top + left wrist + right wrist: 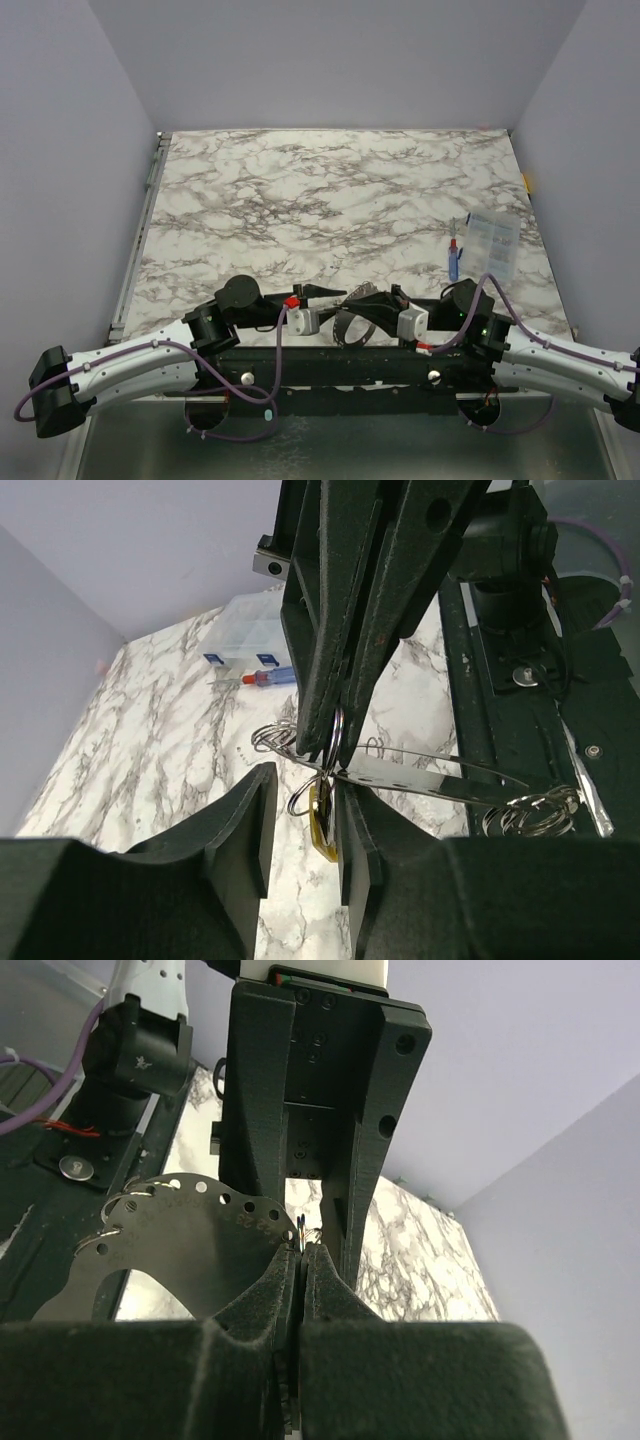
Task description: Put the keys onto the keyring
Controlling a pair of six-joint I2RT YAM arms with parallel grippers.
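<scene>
Marble tabletop (330, 190) underneath; keyring (337, 732) was pinched in the clenched right gripper (335, 762), just ahead of the released left gripper (303, 785), brass key (322, 830) between its fingers (240, 830).

Right pincer (300, 1252) closed against grey disc (200, 1225)

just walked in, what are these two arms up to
Both arms are folded in over the near edge of the table, working tip to tip. The right gripper is shut on the thin silvery keyring, at the rim of a grey perforated disc. The left gripper faces it with its jaws apart, and a brass key hangs between them, just below the ring. Whether that key is already threaded on cannot be told.
</scene>
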